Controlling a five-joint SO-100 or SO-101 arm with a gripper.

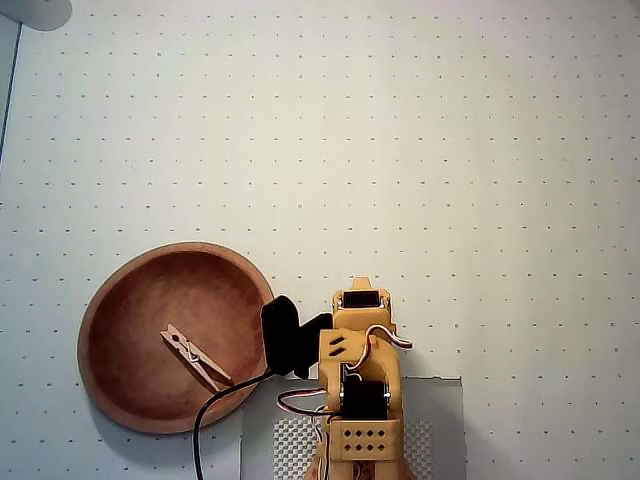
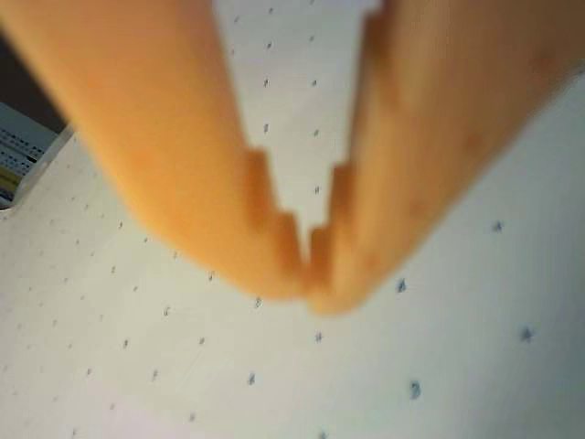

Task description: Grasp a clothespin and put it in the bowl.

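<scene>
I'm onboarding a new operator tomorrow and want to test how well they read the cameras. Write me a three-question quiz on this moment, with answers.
1. True or false: the clothespin lies on the dotted mat outside the bowl.
2. In the wrist view, the fingertips of the gripper are: A) spread wide, B) closed together with nothing between them, C) clamped on a clothespin.
3. In the overhead view, on which side of the arm does the bowl sit?

Key
1. False: it lies inside the bowl.
2. B: the tips meet and only the mat shows behind them.
3. The left side, close beside the arm.
</scene>
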